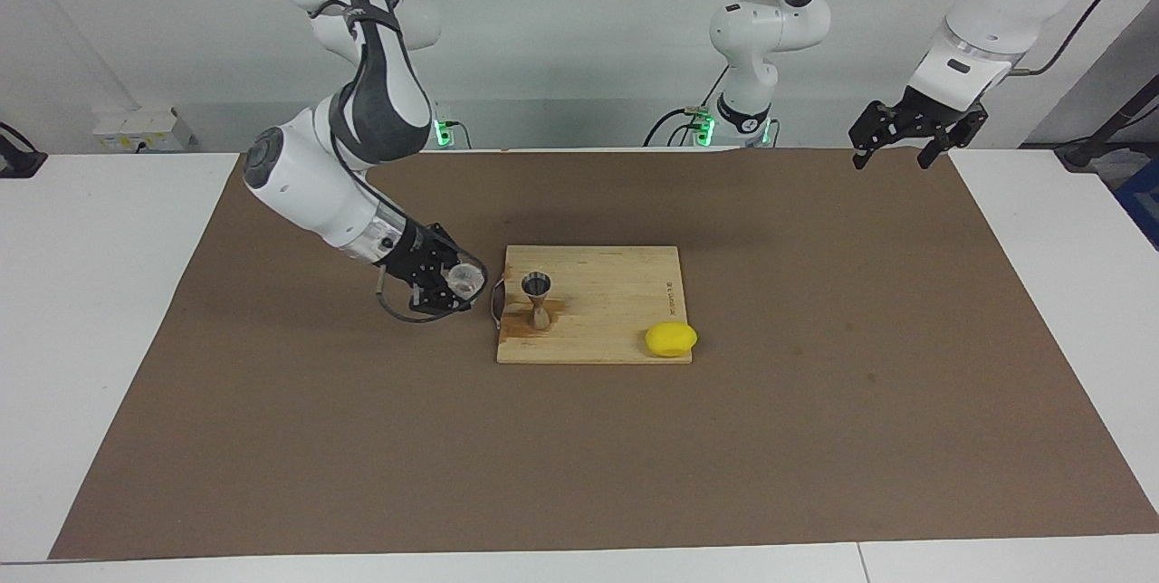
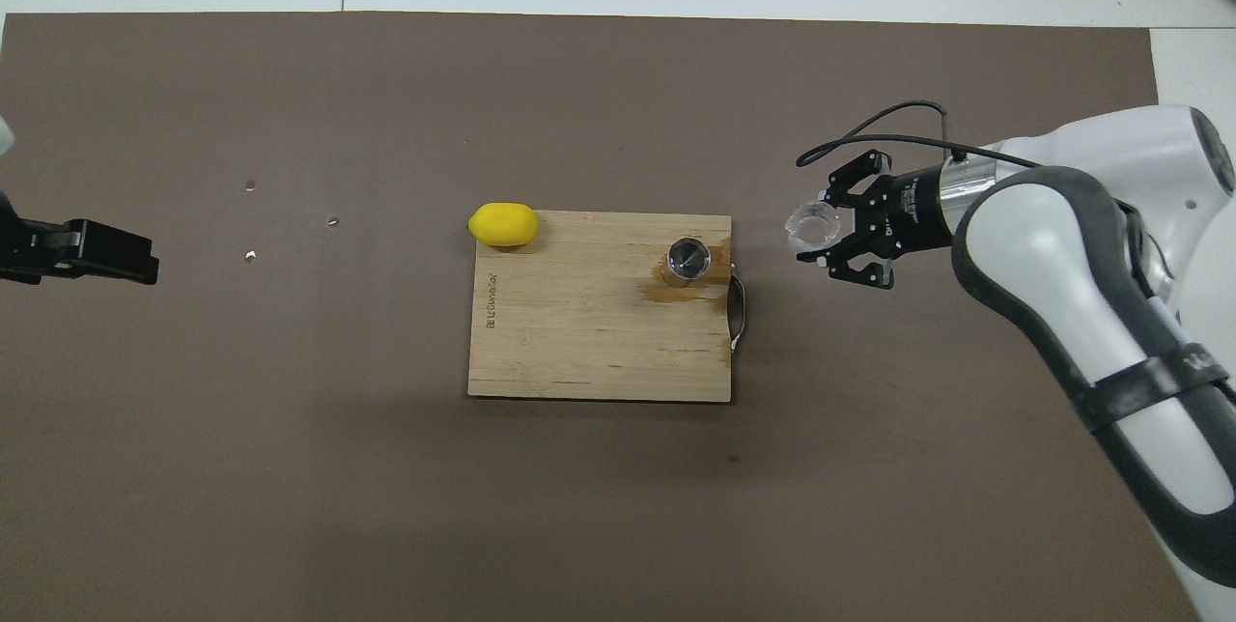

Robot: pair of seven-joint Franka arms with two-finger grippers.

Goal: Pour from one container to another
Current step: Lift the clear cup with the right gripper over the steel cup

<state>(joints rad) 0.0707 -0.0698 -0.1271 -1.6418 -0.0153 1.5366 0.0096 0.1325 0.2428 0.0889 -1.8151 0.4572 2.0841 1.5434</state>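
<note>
Now right fingers (image 1: 455, 280) clamp glass cup (image 1: 464, 277); left fingers (image 1: 908, 138) spread.

One high camera faces the robots across the tabletop (image 1: 579, 438); another looks steeply down, both framing the cutting board (image 1: 616, 311).

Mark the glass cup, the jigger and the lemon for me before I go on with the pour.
glass cup (image 1: 464, 279), facing view, on its clear wall in the right gripper.
jigger (image 1: 538, 283), facing view, on its upper cone, standing on the board.
lemon (image 2: 503, 223), overhead view, on the middle of its yellow skin.
</note>
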